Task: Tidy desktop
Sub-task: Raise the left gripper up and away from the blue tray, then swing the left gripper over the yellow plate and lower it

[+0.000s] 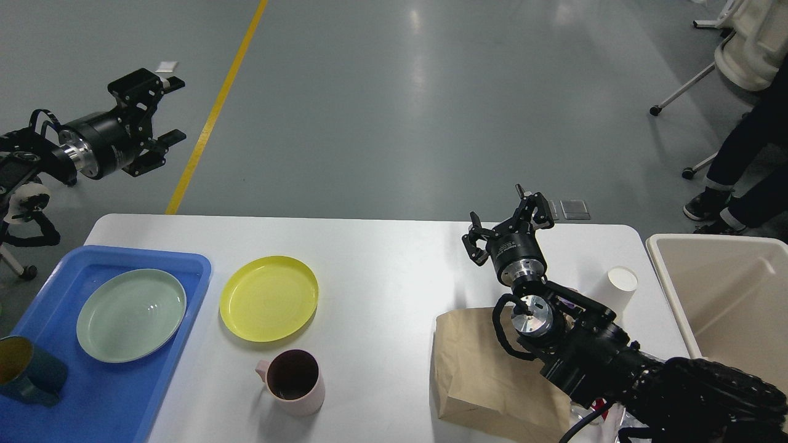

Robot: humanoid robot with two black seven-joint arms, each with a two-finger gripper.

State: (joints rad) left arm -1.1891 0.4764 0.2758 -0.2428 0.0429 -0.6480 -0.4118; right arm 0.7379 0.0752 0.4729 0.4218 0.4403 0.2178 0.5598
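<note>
The white desktop point(381, 258) holds a yellow plate point(269, 298), a pink mug point(292, 380), a brown paper bag point(486, 369) and a white paper cup point(620, 285). My left gripper point(167, 111) is open and empty, raised high over the floor beyond the table's far left corner. My right gripper point(506, 216) is open and empty, held above the desktop's far right part, beyond the paper bag and left of the paper cup.
A blue tray point(188, 289) at the left holds a pale green plate point(131, 314) and a dark teal cup point(24, 369). A beige bin point(726, 295) stands off the right edge. A person's legs and chair wheels are at the far right.
</note>
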